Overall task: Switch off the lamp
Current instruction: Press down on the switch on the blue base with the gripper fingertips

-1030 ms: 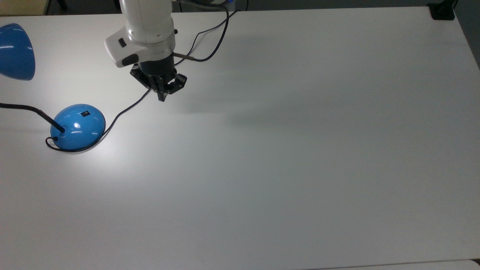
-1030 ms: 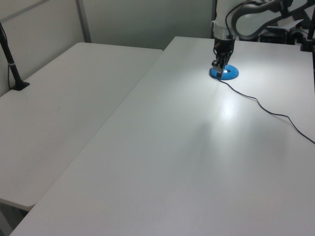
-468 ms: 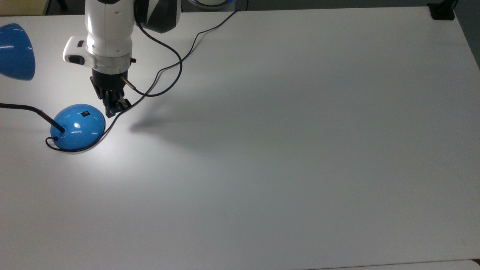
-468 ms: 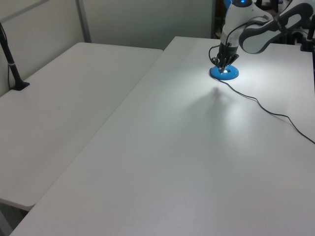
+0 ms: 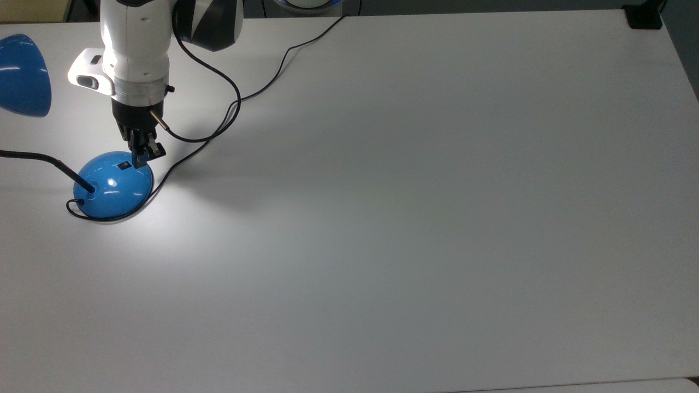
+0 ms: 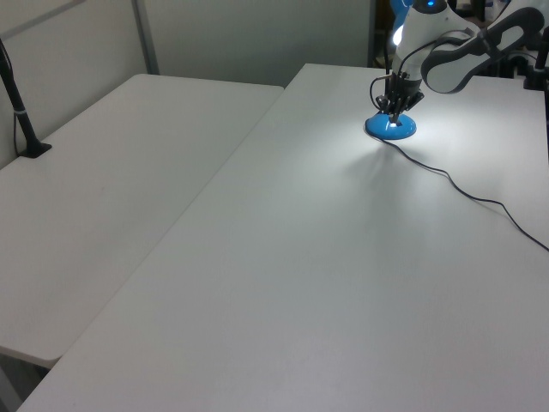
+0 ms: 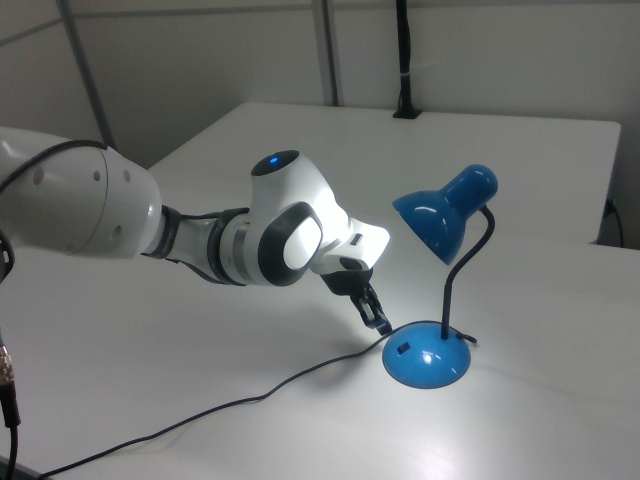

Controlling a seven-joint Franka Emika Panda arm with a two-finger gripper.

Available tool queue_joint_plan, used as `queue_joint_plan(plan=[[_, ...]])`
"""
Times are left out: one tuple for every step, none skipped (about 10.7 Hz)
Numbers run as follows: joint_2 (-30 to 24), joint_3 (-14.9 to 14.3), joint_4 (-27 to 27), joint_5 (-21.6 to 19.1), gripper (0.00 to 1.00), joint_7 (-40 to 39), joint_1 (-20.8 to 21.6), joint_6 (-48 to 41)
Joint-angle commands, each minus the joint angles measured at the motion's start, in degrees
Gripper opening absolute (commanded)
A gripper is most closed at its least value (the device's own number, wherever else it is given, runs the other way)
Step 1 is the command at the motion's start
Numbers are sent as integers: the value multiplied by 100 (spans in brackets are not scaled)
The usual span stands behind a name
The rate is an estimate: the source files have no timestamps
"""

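The lamp is lit and throws a bright pool on the white table around its glossy blue dome base (image 5: 113, 184) (image 6: 390, 127) (image 7: 427, 355). A small black rocker switch (image 5: 124, 165) (image 7: 402, 351) sits on the dome. A black gooseneck (image 7: 455, 275) rises to the blue cone shade (image 5: 22, 75) (image 7: 445, 212). My gripper (image 5: 139, 158) (image 6: 395, 107) (image 7: 381, 322) points down with its fingers together and holds nothing. It hovers at the base's edge, just to the top view's right of the switch, not visibly touching it.
The lamp's thin black cord (image 5: 180, 161) (image 6: 463, 190) (image 7: 250, 400) curls round the base and runs across the table. A second cable (image 5: 218, 117) loops from my wrist. A black clamp (image 5: 644, 16) sits at the top view's far right corner. An adjoining table (image 6: 111, 172) lies on the left view's left.
My arm has swung to the top view's left and lowered, bringing the shut gripper from beside the cord to the lamp base's edge near the switch. The lamp stays lit.
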State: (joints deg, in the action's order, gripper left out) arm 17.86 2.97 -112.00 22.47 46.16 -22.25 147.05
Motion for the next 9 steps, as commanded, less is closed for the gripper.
queue_joint_plan(plan=[[94,-130,-111,424,0,200,-60,271],[129,-130,-111,433,0,200,-113,342],[130,-156,-111,451,0,191,-113,342],[130,-157,-120,521,0,183,-113,342],[147,-157,-120,617,0,183,-113,342],[165,-157,-120,670,0,183,-113,342],[217,-157,-120,697,0,183,-113,342],[305,-157,-120,793,0,183,-105,342],[349,-157,-172,916,0,191,-105,342]])
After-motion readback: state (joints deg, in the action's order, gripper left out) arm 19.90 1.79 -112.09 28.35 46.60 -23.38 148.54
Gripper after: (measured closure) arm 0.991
